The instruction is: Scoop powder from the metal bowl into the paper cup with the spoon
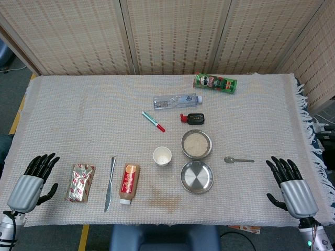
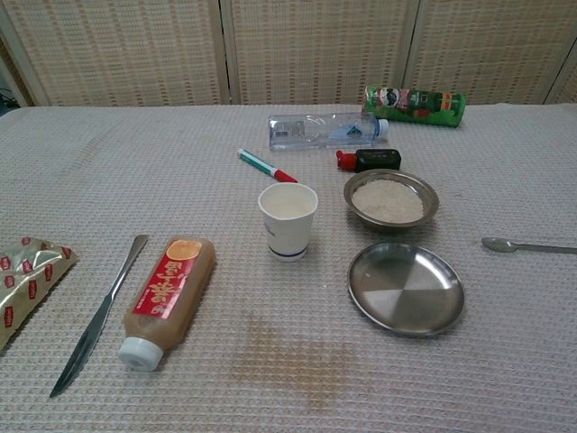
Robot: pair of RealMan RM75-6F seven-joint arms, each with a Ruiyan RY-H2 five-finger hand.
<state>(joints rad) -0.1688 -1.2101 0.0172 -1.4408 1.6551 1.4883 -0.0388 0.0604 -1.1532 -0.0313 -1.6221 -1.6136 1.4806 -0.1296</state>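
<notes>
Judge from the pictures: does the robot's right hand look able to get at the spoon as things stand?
Probably yes. The right hand hovers open above the table near its edge, and the spoon lies alone on the cloth between it and the metal bowl, handle toward that hand. Nothing lies between them.

Both hands show only in the head view, at the lower corners. The left hand [image 1: 32, 180], at about eight o'clock in that view, has a smooth, rounded silver-grey shell over its back and slim black fingers [image 1: 44, 161] built of short segmented links. A black thumb juts from the shell's side. Below it, a lighter grey wrist section carries a thin dark cable looping near the frame edge. The right hand [image 1: 291, 187], at about four o'clock, is built the same: silver-grey casing with a faint seam line, black segmented fingers [image 1: 281, 166], black thumb. At its wrist sits a grey cuff with a dark cable and a small green-lit spot.
</notes>
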